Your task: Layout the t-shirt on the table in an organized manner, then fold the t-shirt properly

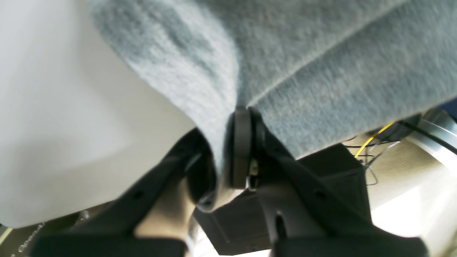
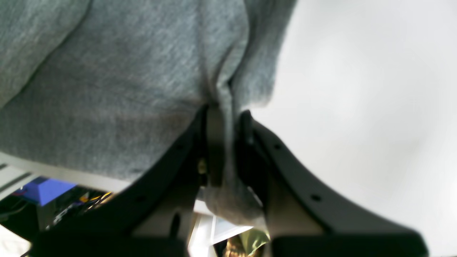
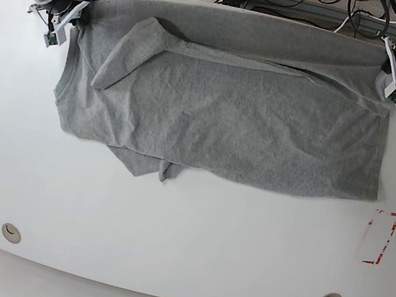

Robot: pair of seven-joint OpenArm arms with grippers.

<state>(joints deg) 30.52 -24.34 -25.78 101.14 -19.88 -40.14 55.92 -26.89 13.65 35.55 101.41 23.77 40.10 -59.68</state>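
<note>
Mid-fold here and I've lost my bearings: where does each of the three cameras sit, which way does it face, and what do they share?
Base: overhead, looking down on the table, the t-shirt and both arms at the far edge.
Left wrist: behind the left gripper, facing along its black fingers pinching shirt fabric.
Right wrist: behind the right gripper, facing its fingers, likewise clamped on cloth.
Shared: all three show the grey shirt and white tabletop.

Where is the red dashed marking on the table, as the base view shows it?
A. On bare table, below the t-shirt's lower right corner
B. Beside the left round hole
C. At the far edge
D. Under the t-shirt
A: the red dashed marking lies on bare table, just below the lower right corner of the t-shirt, apart from it.
</note>
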